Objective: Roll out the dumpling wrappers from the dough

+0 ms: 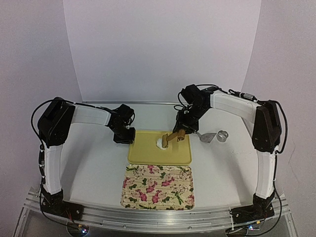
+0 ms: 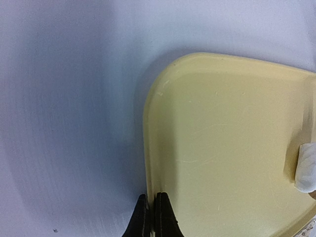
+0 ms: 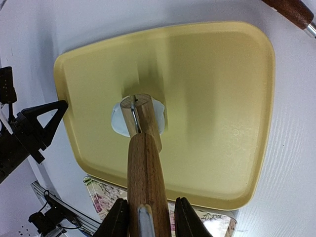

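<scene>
Right gripper [image 3: 148,215] clamps our rolling pin [image 3: 143,163], pressing the dough [image 3: 116,121] flat, while the left gripper [image 2: 152,207], pinched closed, seems to brace the yellow tray [image 3: 222,98] against sliding.

Two arms: left arm [image 1: 79,116] at the frame's left, right arm [image 1: 232,103] at its right; two grippers: left gripper [image 1: 124,138], right gripper [image 1: 180,129]; two trays: yellow tray [image 1: 148,154] at centre, floral tray [image 1: 158,186] below it; one dough piece [image 1: 162,143] and one rolling pin [image 1: 174,137], both at centre; one ring cutter [image 1: 223,135] and one metal tool [image 1: 207,137], centre right; one table [image 1: 98,168].
</scene>
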Motion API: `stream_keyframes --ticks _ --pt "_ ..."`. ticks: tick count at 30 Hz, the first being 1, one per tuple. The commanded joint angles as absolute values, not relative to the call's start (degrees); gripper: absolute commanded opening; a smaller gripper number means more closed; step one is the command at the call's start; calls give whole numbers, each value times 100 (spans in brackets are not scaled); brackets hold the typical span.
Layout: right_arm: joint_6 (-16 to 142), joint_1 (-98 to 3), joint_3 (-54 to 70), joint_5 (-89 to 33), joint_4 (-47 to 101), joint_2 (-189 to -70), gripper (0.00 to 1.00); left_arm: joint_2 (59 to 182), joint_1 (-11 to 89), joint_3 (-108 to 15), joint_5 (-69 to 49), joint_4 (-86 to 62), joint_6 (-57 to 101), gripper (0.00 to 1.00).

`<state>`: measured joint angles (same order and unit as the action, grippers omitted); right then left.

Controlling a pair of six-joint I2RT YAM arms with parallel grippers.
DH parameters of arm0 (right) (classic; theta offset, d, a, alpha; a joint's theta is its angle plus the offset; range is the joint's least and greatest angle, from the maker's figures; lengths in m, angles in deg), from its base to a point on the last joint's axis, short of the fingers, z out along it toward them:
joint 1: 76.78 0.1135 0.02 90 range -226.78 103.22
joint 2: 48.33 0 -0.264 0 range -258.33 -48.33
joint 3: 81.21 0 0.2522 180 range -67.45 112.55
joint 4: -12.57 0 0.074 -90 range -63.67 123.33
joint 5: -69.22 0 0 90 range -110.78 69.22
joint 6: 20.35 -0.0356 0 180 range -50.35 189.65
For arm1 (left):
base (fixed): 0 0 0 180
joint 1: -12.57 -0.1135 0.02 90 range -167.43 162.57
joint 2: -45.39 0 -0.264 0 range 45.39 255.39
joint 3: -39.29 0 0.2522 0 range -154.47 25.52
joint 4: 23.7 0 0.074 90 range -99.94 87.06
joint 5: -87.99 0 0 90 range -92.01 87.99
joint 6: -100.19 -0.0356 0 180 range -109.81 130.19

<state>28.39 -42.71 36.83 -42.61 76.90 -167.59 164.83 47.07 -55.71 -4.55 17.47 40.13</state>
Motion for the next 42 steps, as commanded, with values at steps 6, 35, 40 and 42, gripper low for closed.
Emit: stream_keyframes --ticks 6,35,40,42 --pt "3109 -4382 3980 -3038 8705 -17638 0 16607 4659 -5323 -423 1787 3800 0" --pt "3202 -3997 4959 -4455 9124 -16295 0 16563 4765 -5288 -849 1550 3664 0" --pt "3131 -3923 5555 -4442 9099 -16656 0 16467 4777 -5182 -822 1546 3691 0" --pt "3132 -3908 5697 -4410 9100 -16841 0 16437 4784 -5154 -810 1547 3691 0"
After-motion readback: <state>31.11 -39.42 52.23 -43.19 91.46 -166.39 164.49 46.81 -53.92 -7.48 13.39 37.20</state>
